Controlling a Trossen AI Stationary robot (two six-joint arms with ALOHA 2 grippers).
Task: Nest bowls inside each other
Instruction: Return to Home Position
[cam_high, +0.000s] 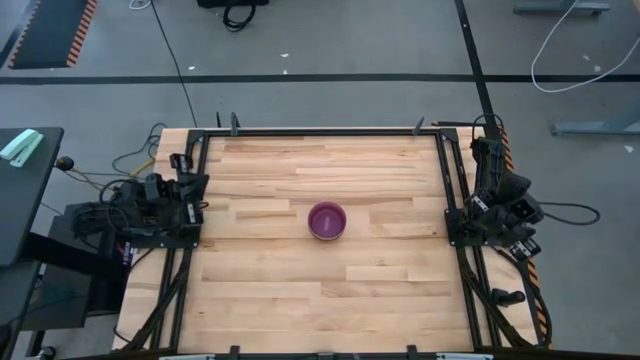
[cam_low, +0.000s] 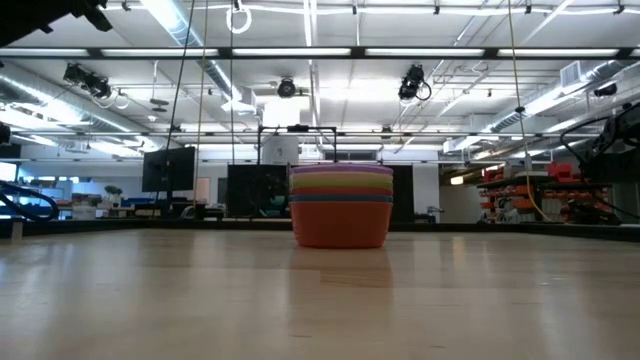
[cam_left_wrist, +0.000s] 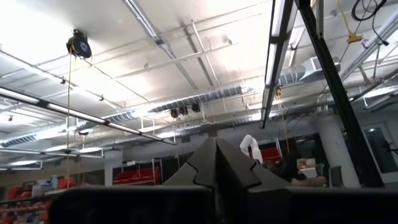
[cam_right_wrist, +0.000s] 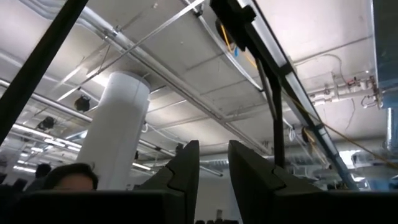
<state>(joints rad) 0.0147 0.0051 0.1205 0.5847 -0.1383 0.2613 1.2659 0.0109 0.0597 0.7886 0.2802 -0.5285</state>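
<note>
1. The left gripper (cam_left_wrist: 216, 163) has its jaws together. In the left wrist view the two dark fingers (cam_left_wrist: 193, 171) meet along one seam and form a single peak, with nothing between them.
2. The right gripper (cam_right_wrist: 213, 168) has its jaws apart. In the right wrist view a clear gap runs between its two dark fingers (cam_right_wrist: 185, 171), and nothing sits in that gap.
3. Both wrist cameras point up at the ceiling (cam_left_wrist: 186, 74), with its pipes, ducts and strip lights. The right one also takes in a white column (cam_right_wrist: 118, 130).
4. The left arm (cam_high: 165, 200) lies folded at the left edge of the table (cam_high: 260, 290), and the right arm (cam_high: 497, 205) lies folded at its right edge. Each is well apart from the task's things.
5. The bowls (cam_low: 340, 205) stand nested in one upright stack near the middle of the wooden table, touching neither gripper.
6. From above only the purple bowl (cam_high: 327, 220) shows, open side up, as it covers the ones beneath it.
7. In the low view the orange bowl (cam_low: 340, 228) is at the bottom, resting on the table. The rims of the others rise above it in thin bands: blue just over the orange, then green, then yellow.
8. The topmost bands are purple to pink, and where one ends and the other begins cannot be told.
</note>
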